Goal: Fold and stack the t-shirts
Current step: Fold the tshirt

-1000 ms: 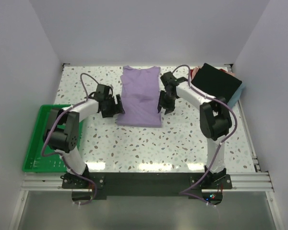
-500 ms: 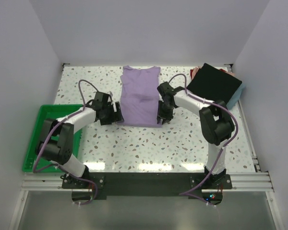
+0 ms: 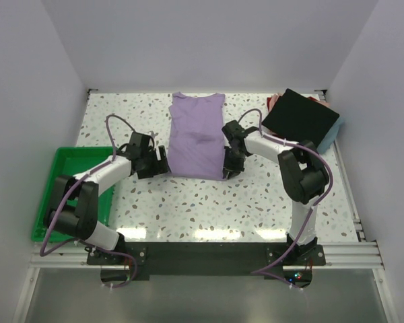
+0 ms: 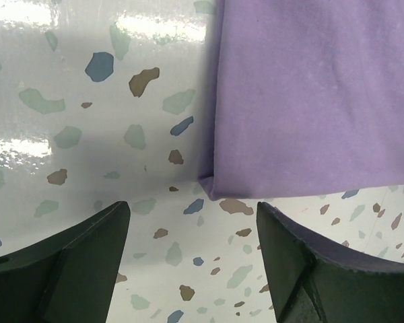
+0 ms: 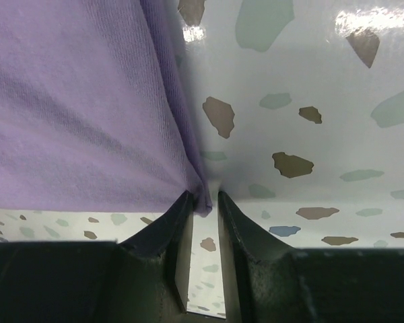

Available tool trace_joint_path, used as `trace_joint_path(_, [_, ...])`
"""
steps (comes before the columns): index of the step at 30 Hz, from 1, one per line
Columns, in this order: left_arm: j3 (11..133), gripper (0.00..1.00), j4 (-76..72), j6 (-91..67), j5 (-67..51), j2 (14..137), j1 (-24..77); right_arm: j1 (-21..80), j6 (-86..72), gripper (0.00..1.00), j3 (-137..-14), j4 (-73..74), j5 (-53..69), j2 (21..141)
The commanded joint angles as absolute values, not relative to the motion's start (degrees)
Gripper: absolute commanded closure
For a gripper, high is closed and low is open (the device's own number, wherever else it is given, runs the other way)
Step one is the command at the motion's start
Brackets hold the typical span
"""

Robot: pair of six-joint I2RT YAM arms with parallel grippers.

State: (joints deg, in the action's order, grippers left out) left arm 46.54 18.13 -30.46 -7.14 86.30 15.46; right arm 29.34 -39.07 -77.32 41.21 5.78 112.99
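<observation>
The lavender t-shirt lies flat in the middle of the table, sides folded in, collar at the far end. My left gripper is open at its near left corner; in the left wrist view that corner lies just ahead of the gap between the fingers, not touching them. My right gripper is at the near right corner, and in the right wrist view its jaws are closing around the tip of the lavender cloth. At the back right lies a stack of folded shirts: black on top, red/pink and light blue showing at the edges.
A green plastic tray sits at the left edge of the table, beside the left arm. White walls close in the table on three sides. The speckled tabletop runs between the shirt and the arm bases.
Both grippers have moved nearer along the shirt's sides to its near corners. The right jaws have narrowed onto the cloth corner. The left jaws stayed wide.
</observation>
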Motion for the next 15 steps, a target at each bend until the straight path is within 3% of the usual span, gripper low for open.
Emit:
trace_joint_path(1, [46.41, 0.2, 19.15, -30.67, -5.45, 85.08, 15.65, 29.79, -39.99, 0.77, -76.38, 39.29, 6.77, 114.26])
trace_joint_path(6, [46.58, 0.22, 19.69, -31.2, -3.61, 85.52, 15.65, 30.85, -39.99, 0.83, -76.9, 39.46, 7.73, 115.48])
trace_joint_path(13, [47.2, 0.27, 17.06, -33.31, -6.58, 87.89, 15.56, 31.73, -40.17, 1.0, -77.08, 40.16, 8.09, 116.81])
trace_joint_path(15, [47.72, 0.3, 16.88, -33.4, -6.85, 88.85, 15.56, 31.73, -39.99, 1.0, -77.25, 40.52, 7.91, 116.81])
